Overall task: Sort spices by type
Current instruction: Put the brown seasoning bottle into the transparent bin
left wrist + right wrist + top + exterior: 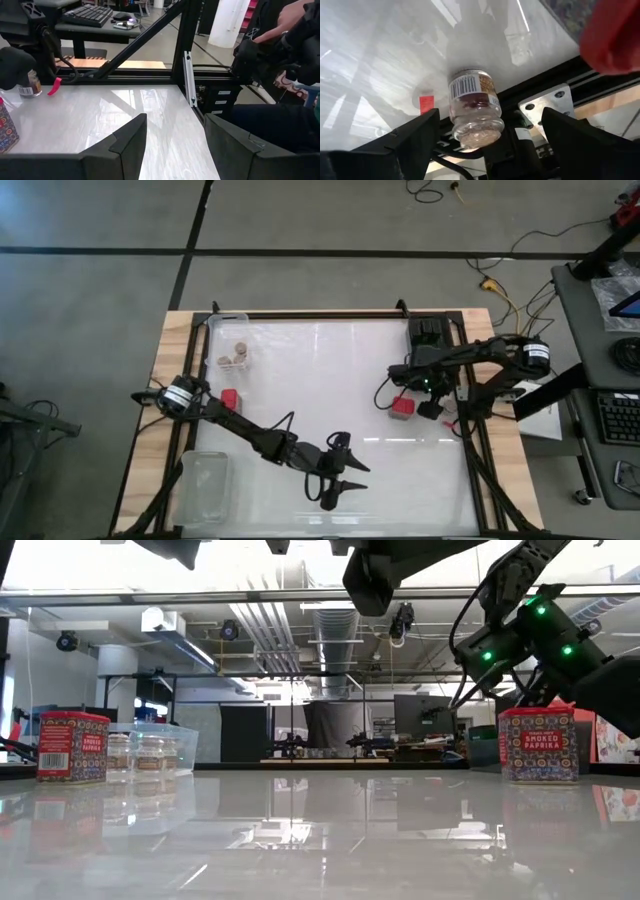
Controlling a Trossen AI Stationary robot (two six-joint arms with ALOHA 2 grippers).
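Right wrist view gives us the clearest look: the right gripper (487,137) has its fingers spread wide apart, and a round tan-topped jar (474,107) sits between them on the counter (385,55), with a gap on each side, so we see nothing clamped. From the high view we place this gripper (432,402) at the counter's right edge, just beside a red square-topped tin (402,408). The low view shows that tin (538,744) standing upright, labelled smoked paprika, with the right arm above it.

We find the left gripper (338,470) near the front middle of the counter, its fingers partly apart and holding nothing; the left wrist view shows only bare counter between its fingers (131,140).

A second red tin (230,400) stands on the left side, near a clear tray (228,322) holding several tan-topped jars (235,356). Another clear tray (203,485) lies at the front left corner.
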